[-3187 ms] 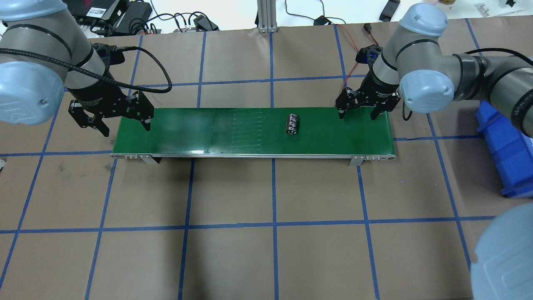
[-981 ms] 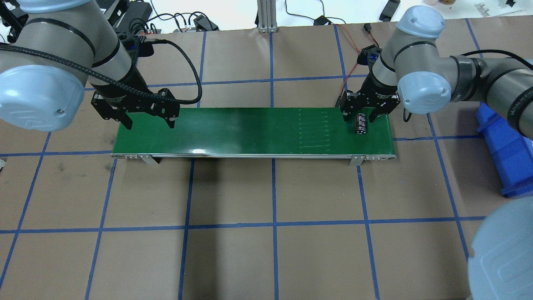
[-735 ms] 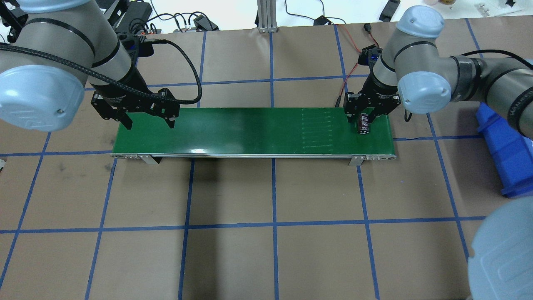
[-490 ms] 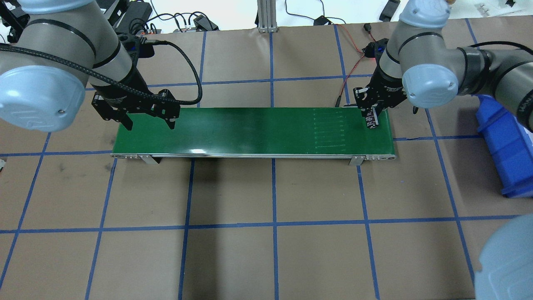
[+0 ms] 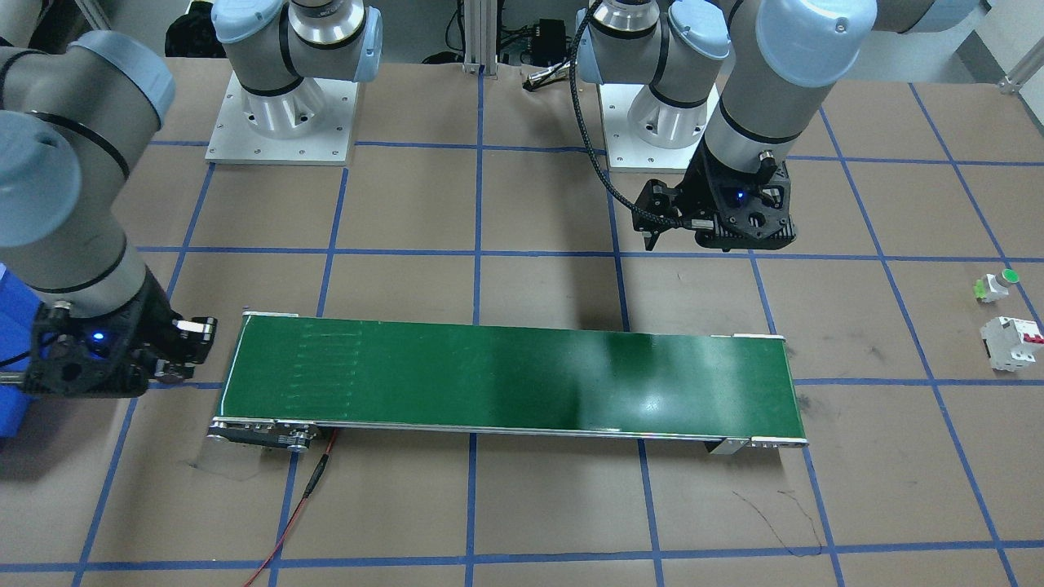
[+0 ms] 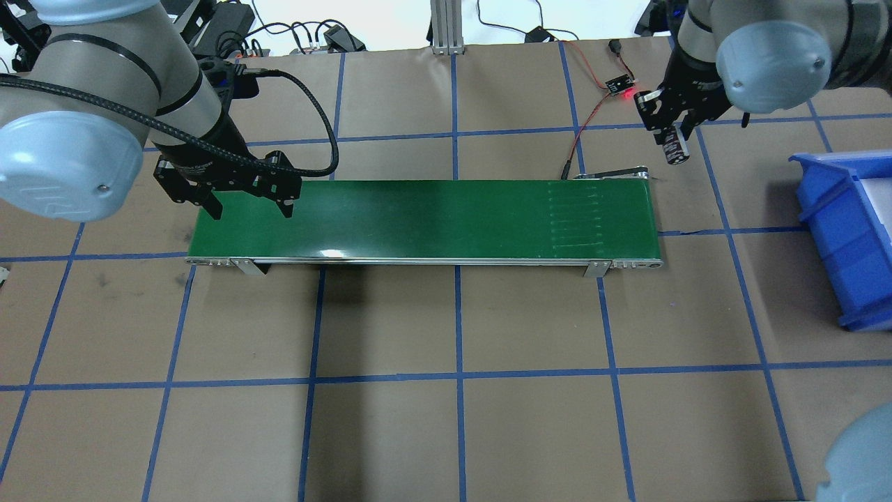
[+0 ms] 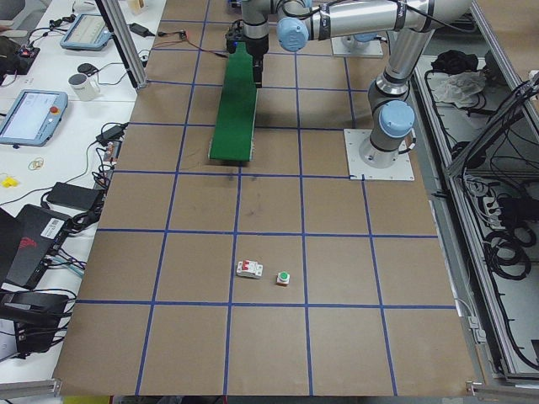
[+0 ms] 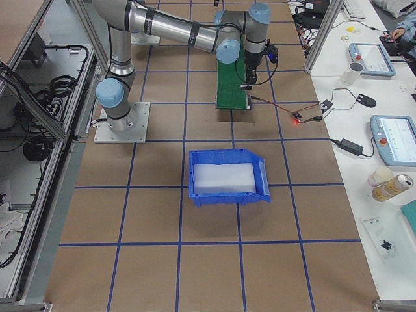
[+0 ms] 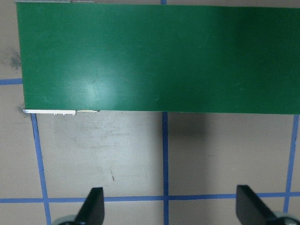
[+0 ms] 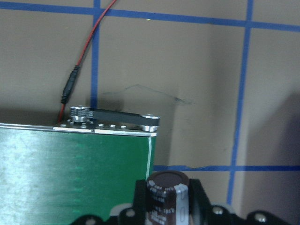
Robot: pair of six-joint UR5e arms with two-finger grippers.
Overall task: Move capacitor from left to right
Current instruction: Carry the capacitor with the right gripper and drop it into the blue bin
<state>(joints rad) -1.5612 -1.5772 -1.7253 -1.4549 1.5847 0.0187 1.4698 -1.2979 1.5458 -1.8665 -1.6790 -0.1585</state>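
The capacitor (image 6: 674,150), a dark stubby cylinder with pale markings, is held in my right gripper (image 6: 671,136), which is shut on it. It hangs in the air just past the far right corner of the green conveyor belt (image 6: 418,219). The right wrist view shows the capacitor (image 10: 167,197) upright between the fingers, over the belt's end (image 10: 70,168). My left gripper (image 6: 249,206) is open and empty over the belt's left end. Its two fingertips (image 9: 96,206) stand wide apart in the left wrist view.
A blue bin (image 6: 850,237) stands on the table to the right of the belt. A red wire with a lit sensor (image 6: 617,85) lies behind the belt's right end. A white breaker (image 5: 1011,342) and a green-capped push-button (image 5: 997,285) lie beyond the belt's left end.
The capacitor rode the belt to its right end. My right gripper shut on it, lifted it and carried it back and to the right. My left arm has held still for the last second.
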